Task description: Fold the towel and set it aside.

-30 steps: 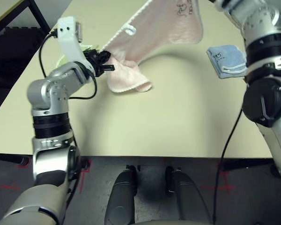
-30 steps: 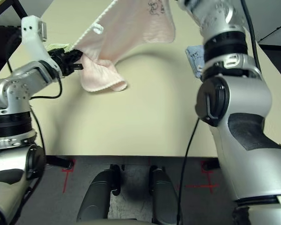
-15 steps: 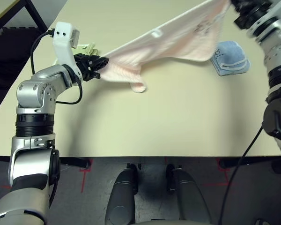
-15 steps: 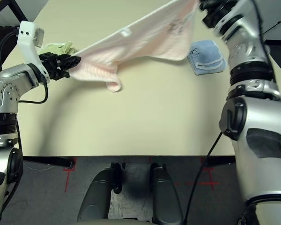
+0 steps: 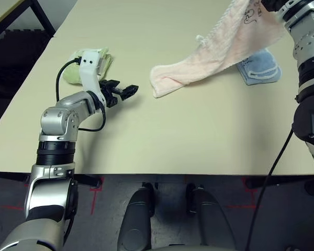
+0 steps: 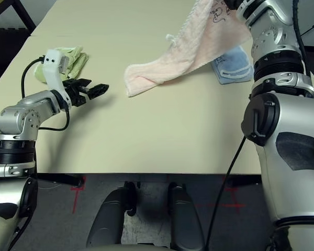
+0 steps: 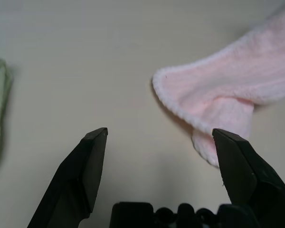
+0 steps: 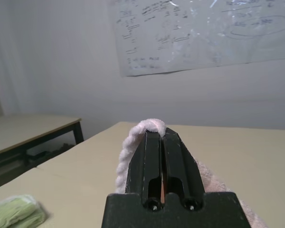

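The right black two-fingered gripper [image 8: 162,135] is clamping the pale pink terry towel [image 5: 199,63], risking edge slippage; the left black two-fingered gripper [image 7: 156,147] is standing apart.

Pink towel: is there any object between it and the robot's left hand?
Nothing visible stands between them: only bare tabletop lies between the open left hand and the near end of the pink towel.

Pink towel [image 5: 212,57] (scalloped edge and all), slanting beside the blue towel [image 5: 259,67].

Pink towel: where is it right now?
Left eye view: the pink towel hangs from the right gripper, its loose end left of the blue towel.
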You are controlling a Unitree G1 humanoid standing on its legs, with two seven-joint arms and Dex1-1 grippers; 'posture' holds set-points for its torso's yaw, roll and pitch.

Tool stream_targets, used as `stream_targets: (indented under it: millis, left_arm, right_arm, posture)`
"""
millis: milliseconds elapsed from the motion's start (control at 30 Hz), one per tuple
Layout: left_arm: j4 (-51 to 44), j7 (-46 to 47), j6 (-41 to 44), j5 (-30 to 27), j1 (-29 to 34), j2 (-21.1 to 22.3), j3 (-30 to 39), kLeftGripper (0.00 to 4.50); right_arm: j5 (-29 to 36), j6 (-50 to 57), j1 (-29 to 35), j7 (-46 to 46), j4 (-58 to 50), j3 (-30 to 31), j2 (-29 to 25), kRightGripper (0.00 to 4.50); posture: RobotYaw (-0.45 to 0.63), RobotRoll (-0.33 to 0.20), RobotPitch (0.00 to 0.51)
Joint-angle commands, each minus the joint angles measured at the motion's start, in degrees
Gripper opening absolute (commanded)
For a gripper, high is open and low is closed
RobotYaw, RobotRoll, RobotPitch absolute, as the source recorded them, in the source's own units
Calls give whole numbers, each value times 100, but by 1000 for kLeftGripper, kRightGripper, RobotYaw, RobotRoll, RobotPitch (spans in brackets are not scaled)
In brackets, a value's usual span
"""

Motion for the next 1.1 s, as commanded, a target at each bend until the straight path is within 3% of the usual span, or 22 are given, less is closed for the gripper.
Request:
stream_targets:
  millis: [33, 200, 300, 400, 600, 833, 933, 1100]
  left_arm:
    - [1098, 102, -955, 533, -522, -26, -93, 4471]
    - [2698, -65, -1986, 1296, -1447, -146, -566, 4471]
    - [3260, -465, -1911, 1532, -1778, -252, -851, 4471]
    - [3649, -742, -2087, 1748, -1906, -334, -1034, 4471]
    - [4323, -608, -2427, 1802, -2117, -472, -839, 4471]
    - [5078, -377, -3227, 1695, -2451, -724, -476, 4471]
    - [5338, -424, -3151, 1596, -2643, -870, -260, 4471]
    - [5413, -653, -3156, 1657, -2755, -1019, -201, 4471]
  right_arm:
    - [-18, 68, -27, 127, -96, 1, -73, 0]
    - [-26, 153, 129, 196, -329, 73, 77, 0]
    - [-109, 194, 205, 289, -545, 232, 246, 0]
    - [-379, -53, 405, 1082, -918, 779, 453, 0]
    - [-191, -197, 514, 2094, -986, 760, 428, 0]
    - [-185, -105, 626, 2170, -1143, 718, 295, 0]
    - [-145, 29, 730, 2141, -1376, 732, 343, 0]
    - [-100, -134, 1030, 3234, -1909, 1048, 330, 0]
  posture:
    - [-15, 0, 217]
    - [-23, 0, 220]
    - [-29, 0, 221]
    - [-37, 0, 222]
    - [-17, 0, 231]
    - [-60, 0, 234]
    - [-66, 0, 236]
    - [-64, 0, 240]
